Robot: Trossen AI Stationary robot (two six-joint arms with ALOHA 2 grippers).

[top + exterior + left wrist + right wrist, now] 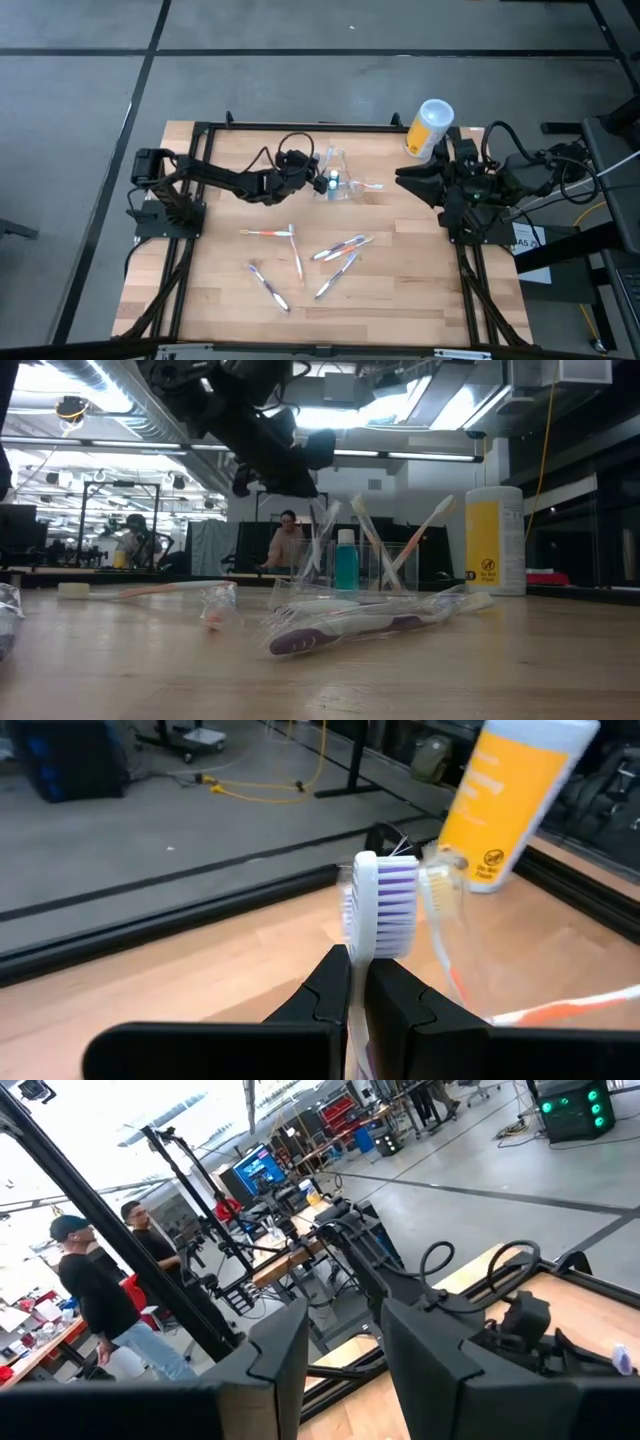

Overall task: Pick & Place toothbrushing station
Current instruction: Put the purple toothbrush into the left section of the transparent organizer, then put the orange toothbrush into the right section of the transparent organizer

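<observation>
One purple-bristled toothbrush (378, 905) pinched in my left gripper's (358, 982) fingers, the toothbrushing station (338, 181) just ahead of them. Insertion step, I judge; next, lower the handle into a compartment. Right gripper (345, 1350) parked aside, half open, empty.

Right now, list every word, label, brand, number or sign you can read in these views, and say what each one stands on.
None reads clearly enough to quote.
Yellow canister: a round black sign with small print under it, too blurred to read.
Same canister in the left wrist view: slanted pale lettering along its side and the same round sign, unreadable.
Toothbrush in the left gripper: no print visible.
Monitor in the room: bright screen, text too small.
</observation>
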